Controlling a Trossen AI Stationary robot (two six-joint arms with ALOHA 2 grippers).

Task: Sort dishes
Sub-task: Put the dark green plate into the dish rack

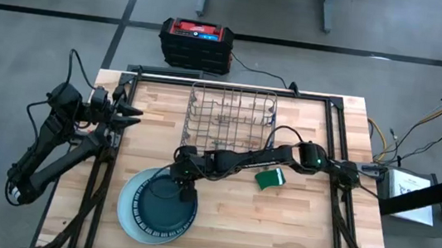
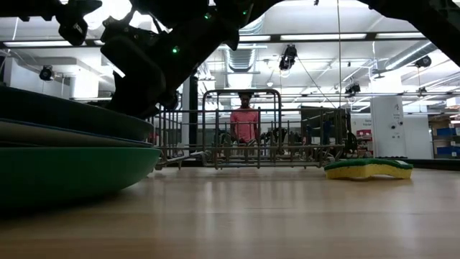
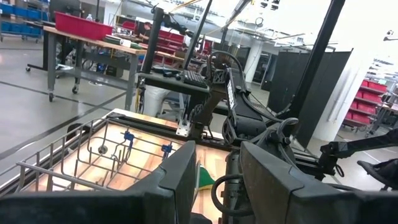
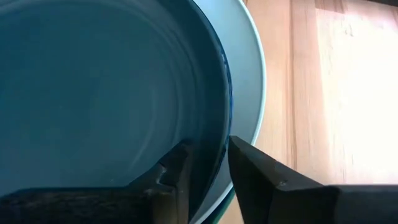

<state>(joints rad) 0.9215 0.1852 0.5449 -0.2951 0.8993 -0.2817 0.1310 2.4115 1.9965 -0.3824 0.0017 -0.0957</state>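
Bare table [image 1: 301, 225] right of the plates [image 1: 129, 214]; rack [image 1: 230, 117] and sponge [image 1: 270, 179] obstruct behind.

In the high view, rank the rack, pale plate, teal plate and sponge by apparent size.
1. Rack
2. Pale plate, close to the rack in footprint, so that order is unsure
3. Teal plate, stacked inside the pale one
4. Sponge, clearly smallest

The butcher-block counter [image 1: 301, 225] is carrying three things directly. The grey wire rack [image 1: 231, 113] is sitting at the far middle. A stack of plates [image 1: 129, 214] is resting nearer the front than the rack, off toward its left side. A small green sponge [image 1: 270, 179] is lying just in front of the rack's right corner.
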